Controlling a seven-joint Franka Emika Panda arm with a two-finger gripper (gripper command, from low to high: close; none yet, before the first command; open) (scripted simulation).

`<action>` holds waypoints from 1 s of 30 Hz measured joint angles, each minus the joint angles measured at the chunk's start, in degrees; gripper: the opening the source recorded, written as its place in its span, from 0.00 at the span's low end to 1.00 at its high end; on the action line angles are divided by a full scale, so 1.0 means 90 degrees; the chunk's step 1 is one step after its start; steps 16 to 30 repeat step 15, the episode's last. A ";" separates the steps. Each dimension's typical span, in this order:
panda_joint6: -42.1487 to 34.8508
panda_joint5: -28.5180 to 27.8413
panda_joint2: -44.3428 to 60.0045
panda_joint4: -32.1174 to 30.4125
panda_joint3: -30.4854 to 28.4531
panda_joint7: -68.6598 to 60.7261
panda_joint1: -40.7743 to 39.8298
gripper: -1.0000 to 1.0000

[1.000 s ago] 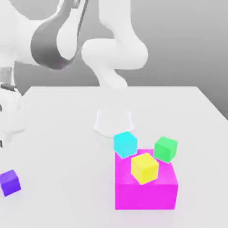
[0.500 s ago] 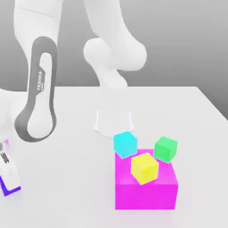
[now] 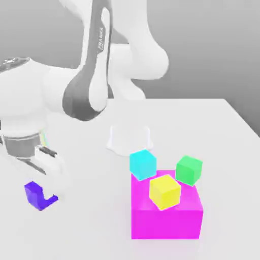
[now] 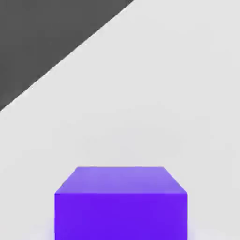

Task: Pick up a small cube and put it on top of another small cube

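Exterior view has the jaws closed on the violet cube (image 3: 35, 195) low over the worktop (image 3: 223, 132), well apart from the magenta block (image 3: 167, 219), which carries the yellow cube (image 3: 165, 191), with cyan cube (image 3: 142, 164) and green cube (image 3: 189, 169) also on top, toward its far edge.

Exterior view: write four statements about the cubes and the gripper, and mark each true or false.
1. The yellow cube sits on the magenta block. True.
2. The purple cube is stacked on the green cube. False: it is far off toward the exterior view's left, at the gripper.
3. The gripper is open. False: it is shut on the purple cube.
4. The green cube lies to the exterior view's right of the cyan cube. True.
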 joint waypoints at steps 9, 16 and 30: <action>-0.0782 -0.0278 -0.1371 -0.0589 0.1272 0.0591 0.1349 0.00; -0.0078 -0.0352 -0.0870 -0.0793 0.1340 0.0658 0.1361 1.00; -0.0078 -0.0352 -0.0870 -0.0793 0.1340 0.0658 0.1361 1.00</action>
